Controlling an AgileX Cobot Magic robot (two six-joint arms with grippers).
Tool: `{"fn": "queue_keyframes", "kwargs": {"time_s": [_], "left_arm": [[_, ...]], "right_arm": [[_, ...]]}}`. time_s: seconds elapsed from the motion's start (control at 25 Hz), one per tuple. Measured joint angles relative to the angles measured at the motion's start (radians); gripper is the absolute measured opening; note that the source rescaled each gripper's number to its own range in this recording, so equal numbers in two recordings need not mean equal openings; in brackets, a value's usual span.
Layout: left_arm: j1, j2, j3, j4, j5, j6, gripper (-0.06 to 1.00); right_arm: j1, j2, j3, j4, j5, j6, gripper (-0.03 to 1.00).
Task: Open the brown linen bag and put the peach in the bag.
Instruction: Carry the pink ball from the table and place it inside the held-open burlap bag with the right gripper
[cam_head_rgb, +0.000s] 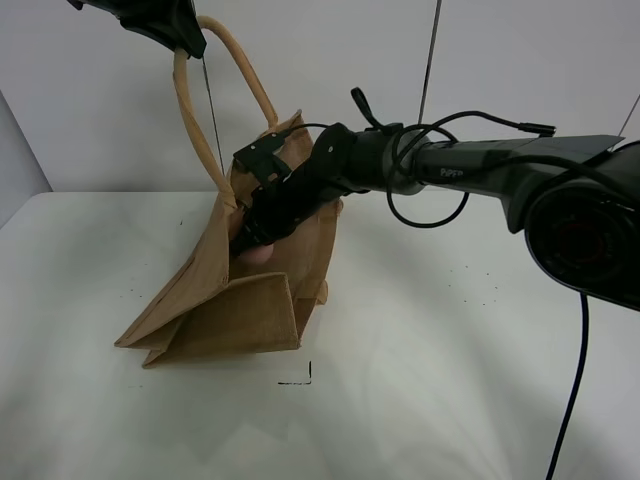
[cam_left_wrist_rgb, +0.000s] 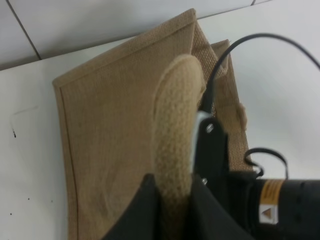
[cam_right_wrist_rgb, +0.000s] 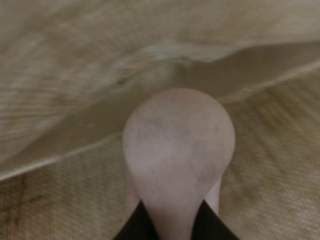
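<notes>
The brown linen bag (cam_head_rgb: 235, 305) stands tilted on the white table, its mouth facing right. My left gripper (cam_head_rgb: 180, 35) is shut on one beige loop handle (cam_left_wrist_rgb: 175, 135) and holds it up high at the top left. My right gripper (cam_head_rgb: 255, 245) reaches into the bag's mouth and is shut on the dusty-pink peach (cam_right_wrist_rgb: 177, 150). A small part of the peach (cam_head_rgb: 258, 254) shows at the bag's opening in the high view. In the right wrist view the peach sits against the bag's woven inner wall (cam_right_wrist_rgb: 270, 165).
The white table (cam_head_rgb: 450, 380) spreads around the bag. A small black corner mark (cam_head_rgb: 300, 378) lies in front of the bag. A white wall stands behind. My right arm's cables (cam_head_rgb: 430, 170) loop above the table.
</notes>
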Motion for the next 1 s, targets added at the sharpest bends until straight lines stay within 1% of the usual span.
{"fn": "queue_keyframes", "kwargs": {"time_s": [0.04, 0.08, 0.12, 0.16, 0.24, 0.28, 0.32, 0.36, 0.48, 0.6, 0.76, 0.84, 1.0], "left_arm": [[0.000, 0.000, 0.000, 0.000, 0.000, 0.001, 0.00], [0.000, 0.000, 0.000, 0.000, 0.000, 0.001, 0.00], [0.000, 0.000, 0.000, 0.000, 0.000, 0.001, 0.00], [0.000, 0.000, 0.000, 0.000, 0.000, 0.001, 0.00], [0.000, 0.000, 0.000, 0.000, 0.000, 0.001, 0.00], [0.000, 0.000, 0.000, 0.000, 0.000, 0.001, 0.00], [0.000, 0.000, 0.000, 0.000, 0.000, 0.001, 0.00], [0.000, 0.000, 0.000, 0.000, 0.000, 0.001, 0.00], [0.000, 0.000, 0.000, 0.000, 0.000, 0.001, 0.00], [0.000, 0.000, 0.000, 0.000, 0.000, 0.001, 0.00], [0.000, 0.000, -0.001, 0.001, 0.000, 0.001, 0.00], [0.000, -0.001, -0.002, -0.001, 0.000, 0.001, 0.00], [0.000, -0.001, -0.002, -0.007, 0.000, 0.001, 0.00]], "right_arm": [[0.006, 0.005, 0.000, 0.002, -0.003, -0.009, 0.02], [0.010, 0.009, 0.000, 0.004, -0.003, -0.014, 0.08], [0.011, 0.011, 0.000, 0.004, -0.007, -0.016, 0.17], [0.011, 0.011, 0.000, 0.004, -0.010, -0.017, 0.32], [0.011, 0.011, 0.000, 0.004, -0.028, -0.017, 0.71], [0.011, 0.011, 0.000, 0.001, -0.033, -0.017, 0.81], [0.011, 0.011, 0.000, -0.002, -0.033, -0.017, 0.89], [0.011, 0.011, 0.000, -0.008, -0.033, -0.011, 0.94], [0.010, -0.004, 0.000, -0.046, -0.021, 0.051, 0.99], [-0.001, -0.049, 0.000, -0.114, 0.018, 0.156, 1.00], [-0.019, -0.146, -0.003, -0.258, 0.150, 0.323, 1.00], [-0.022, -0.174, -0.004, -0.322, 0.240, 0.403, 1.00], [-0.022, -0.183, -0.005, -0.424, 0.385, 0.563, 1.00]]}}
